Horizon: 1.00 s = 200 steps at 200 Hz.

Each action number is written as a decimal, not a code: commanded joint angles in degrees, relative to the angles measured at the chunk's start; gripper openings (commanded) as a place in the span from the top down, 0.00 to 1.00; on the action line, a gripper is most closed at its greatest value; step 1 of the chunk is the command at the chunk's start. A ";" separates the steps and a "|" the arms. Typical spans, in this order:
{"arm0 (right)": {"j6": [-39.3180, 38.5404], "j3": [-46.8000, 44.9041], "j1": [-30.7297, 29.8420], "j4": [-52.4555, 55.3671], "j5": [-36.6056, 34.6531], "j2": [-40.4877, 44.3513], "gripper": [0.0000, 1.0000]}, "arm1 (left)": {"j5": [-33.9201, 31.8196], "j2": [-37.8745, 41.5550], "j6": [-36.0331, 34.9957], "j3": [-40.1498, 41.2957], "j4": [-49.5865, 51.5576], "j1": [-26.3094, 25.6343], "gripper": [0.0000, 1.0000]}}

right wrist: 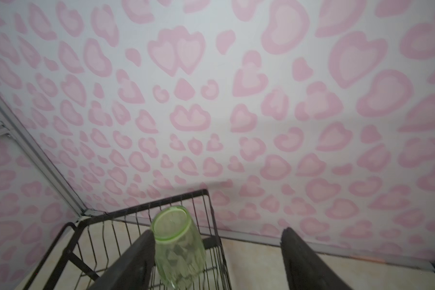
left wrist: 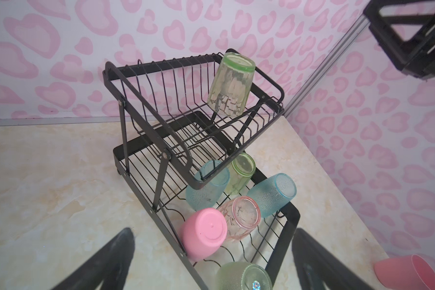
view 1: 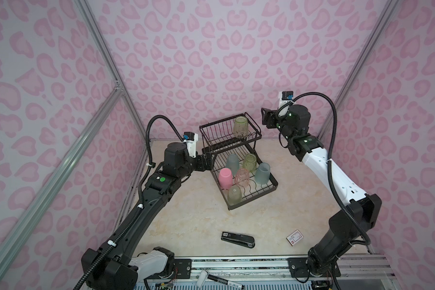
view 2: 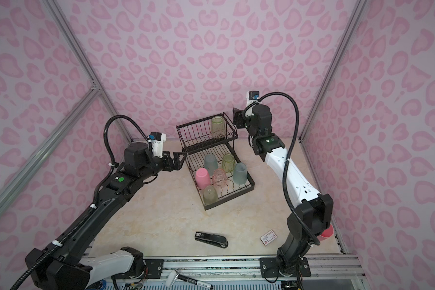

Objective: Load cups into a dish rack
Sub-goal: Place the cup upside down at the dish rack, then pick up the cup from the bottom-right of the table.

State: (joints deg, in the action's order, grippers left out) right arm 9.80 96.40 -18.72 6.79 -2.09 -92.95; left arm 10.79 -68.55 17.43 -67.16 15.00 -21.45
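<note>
The black wire dish rack [view 1: 274, 184] stands at the back of the table. Its lower tray holds several upturned cups, among them an opaque pink one [view 1: 225, 177] and a frosted teal one [view 1: 262, 173]. A clear green cup [view 1: 240, 127] leans upside down in the raised basket [left wrist: 161, 120]. My right gripper [view 1: 264, 118] hovers open just right of that basket, the green cup [right wrist: 178, 251] beside one finger and ungripped. My left gripper [view 2: 180, 160] is open at the rack's left side. Another pink cup [left wrist: 409, 273] stands upright by the right wall.
A black stapler [view 1: 237, 239] and a small card box [view 1: 294, 237] lie near the front of the table. A marker [view 1: 226, 280] rests on the front rail. Patterned walls close in the back and both sides.
</note>
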 commanded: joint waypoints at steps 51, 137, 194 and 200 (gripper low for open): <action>14.83 -14.62 5.85 34.79 -24.86 20.39 0.29 | 4.14 -3.45 -3.51 -9.57 2.21 -8.22 0.00; 29.16 -31.47 16.76 51.44 -25.28 35.17 0.29 | 14.27 -4.95 -11.36 -4.19 2.57 -18.82 0.00; 33.11 -37.86 27.43 53.73 -20.75 37.85 0.31 | 10.96 -6.03 -12.96 -2.41 3.32 -23.37 0.00; 33.61 -38.00 27.99 54.29 -21.01 37.76 0.31 | 10.54 -6.28 -13.10 -2.24 3.51 -23.93 0.00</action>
State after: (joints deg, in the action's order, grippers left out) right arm 40.38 59.18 7.16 58.94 -24.01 -55.20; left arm 23.27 -73.91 5.91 -69.56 18.26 -44.01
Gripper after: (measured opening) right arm 0.698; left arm 0.996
